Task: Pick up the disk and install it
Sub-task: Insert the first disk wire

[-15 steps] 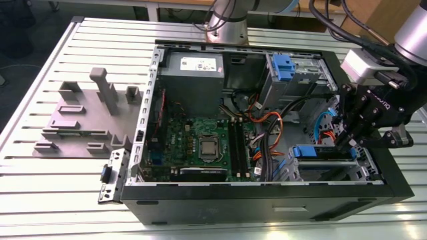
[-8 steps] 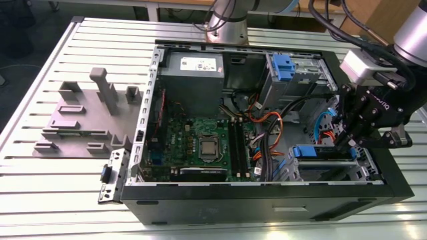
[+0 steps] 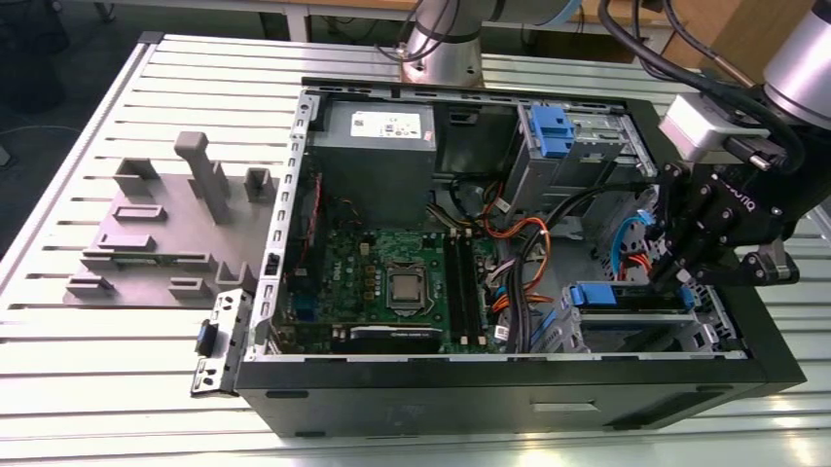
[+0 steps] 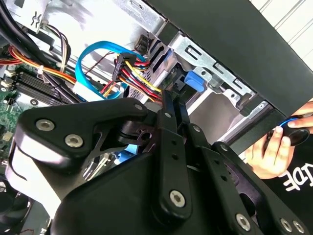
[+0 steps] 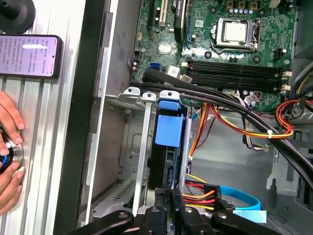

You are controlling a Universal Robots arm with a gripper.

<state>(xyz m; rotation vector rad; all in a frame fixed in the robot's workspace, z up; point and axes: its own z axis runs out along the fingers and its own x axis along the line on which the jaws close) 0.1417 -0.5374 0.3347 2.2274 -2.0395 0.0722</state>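
The disk [image 5: 168,128], marked by its blue bracket tab, sat in the drive cage [image 5: 139,147] of the open computer case [image 3: 520,399], in the corner on the exterior view's right, beside the motherboard [image 3: 377,253]. We saw the pincer [image 5: 169,195] narrow, fingertips close together just behind the disk. A person's hand [image 5: 9,147] rested on the tabletop [image 5: 54,147] outside the case.

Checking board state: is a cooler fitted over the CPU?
No, in the exterior view the CPU shows its bare metal lid, with nothing mounted over it.
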